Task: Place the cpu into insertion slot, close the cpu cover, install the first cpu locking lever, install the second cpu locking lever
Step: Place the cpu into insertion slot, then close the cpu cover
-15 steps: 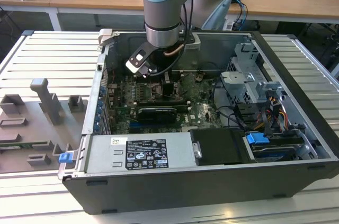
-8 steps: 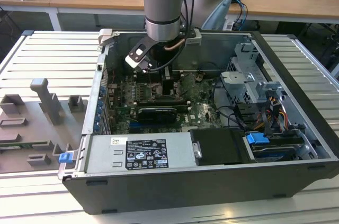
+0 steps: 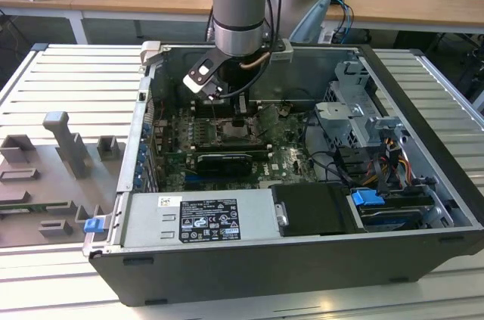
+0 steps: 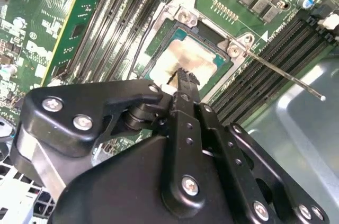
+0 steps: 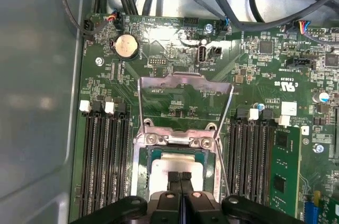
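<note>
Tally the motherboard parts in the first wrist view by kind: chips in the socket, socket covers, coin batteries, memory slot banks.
cpu: 1
cpu cover: 1
coin battery: 1
memory slot banks: 2
Total: 5

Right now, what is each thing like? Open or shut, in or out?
cpu: lying in the insertion slot, pale face up.
insertion slot: filled by the cpu, not covered.
cpu cover: open, swung back off the slot.
locking lever: unlatched, sticking out past the slot.
gripper: shut, tips down over the cpu.
computer case: side open, insides showing.
</note>
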`<state>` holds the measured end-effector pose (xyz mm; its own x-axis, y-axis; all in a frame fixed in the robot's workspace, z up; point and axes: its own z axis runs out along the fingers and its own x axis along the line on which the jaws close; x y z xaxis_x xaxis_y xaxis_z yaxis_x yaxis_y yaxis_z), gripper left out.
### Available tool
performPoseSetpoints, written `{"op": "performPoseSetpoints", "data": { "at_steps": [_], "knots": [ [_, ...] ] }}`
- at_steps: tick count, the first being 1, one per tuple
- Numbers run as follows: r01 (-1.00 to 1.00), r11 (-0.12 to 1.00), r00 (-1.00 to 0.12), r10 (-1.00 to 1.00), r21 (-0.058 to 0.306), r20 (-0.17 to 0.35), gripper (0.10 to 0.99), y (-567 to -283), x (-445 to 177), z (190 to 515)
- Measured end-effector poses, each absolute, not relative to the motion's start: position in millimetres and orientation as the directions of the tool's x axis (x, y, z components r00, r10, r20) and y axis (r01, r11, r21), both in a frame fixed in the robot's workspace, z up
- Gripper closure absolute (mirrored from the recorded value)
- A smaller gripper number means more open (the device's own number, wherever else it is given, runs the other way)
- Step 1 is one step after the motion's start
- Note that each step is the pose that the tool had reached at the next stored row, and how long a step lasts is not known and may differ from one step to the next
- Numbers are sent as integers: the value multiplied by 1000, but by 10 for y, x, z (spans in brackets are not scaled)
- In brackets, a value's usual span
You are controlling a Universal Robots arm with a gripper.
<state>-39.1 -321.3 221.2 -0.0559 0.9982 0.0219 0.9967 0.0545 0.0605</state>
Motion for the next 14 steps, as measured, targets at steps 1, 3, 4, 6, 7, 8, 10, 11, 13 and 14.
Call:
{"op": "performPoseSetpoints", "data": {
  "at_steps": [1,3,4,6,7,8,10,11,13,14],
  "knots": [
    [997,55,-56,998,60,22,980,-3213,-391,2219],
    [997,55,-56,998,60,22,980,-3213,-391,2230],
    [997,55,-56,998,60,22,980,-3213,-391,2235],
    [997,55,-56,998,61,22,980,-3213,-391,2252],
    [997,55,-56,998,61,22,980,-3213,-390,2255],
    [997,55,-56,998,61,22,980,-3213,-391,2258],
    [997,55,-56,998,60,22,980,-3213,-391,2268],
    [997,55,-56,998,60,22,980,-3214,-391,2282],
    [997,55,-56,998,61,22,980,-3213,-391,2293],
    [997,55,-56,998,60,22,980,-3213,-391,2296]
  ]
}}
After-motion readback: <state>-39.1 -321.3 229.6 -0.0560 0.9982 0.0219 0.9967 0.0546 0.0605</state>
